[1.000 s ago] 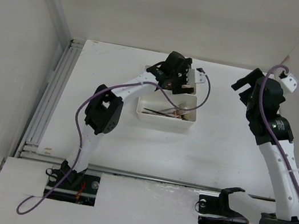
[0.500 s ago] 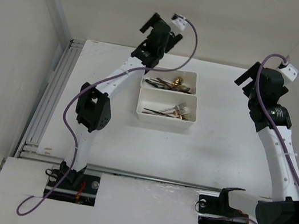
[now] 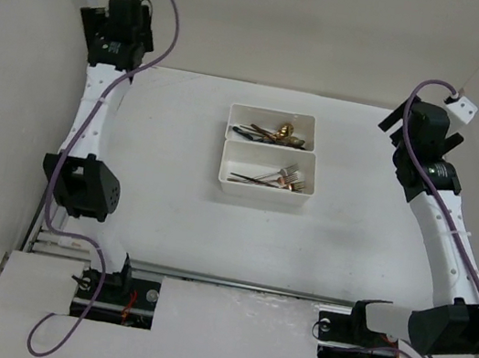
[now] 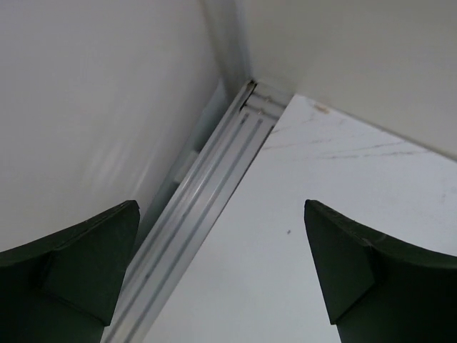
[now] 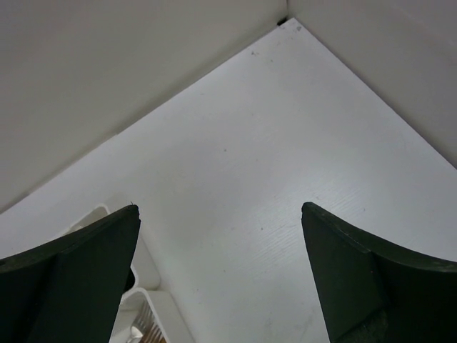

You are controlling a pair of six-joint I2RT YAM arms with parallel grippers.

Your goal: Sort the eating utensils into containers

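Note:
Two white bins stand one behind the other at the table's middle back. The far bin (image 3: 313, 133) holds several spoons (image 3: 277, 135), gold and dark. The near bin (image 3: 310, 196) holds several forks (image 3: 278, 178), copper and silver. My left gripper (image 3: 118, 28) is raised high at the far left corner, open and empty, over the bare table and wall rail in its wrist view (image 4: 221, 236). My right gripper (image 3: 416, 127) is raised at the far right, open and empty; its wrist view (image 5: 218, 236) shows bare table and a bin corner (image 5: 153, 304) at lower left.
White walls enclose the table on the left, back and right. An aluminium rail (image 3: 77, 150) runs along the left edge, also in the left wrist view (image 4: 207, 193). Purple cables (image 3: 158, 35) hang along both arms.
My left arm has swung away from the far bin, up and left to the far left corner. My right arm has barely moved.

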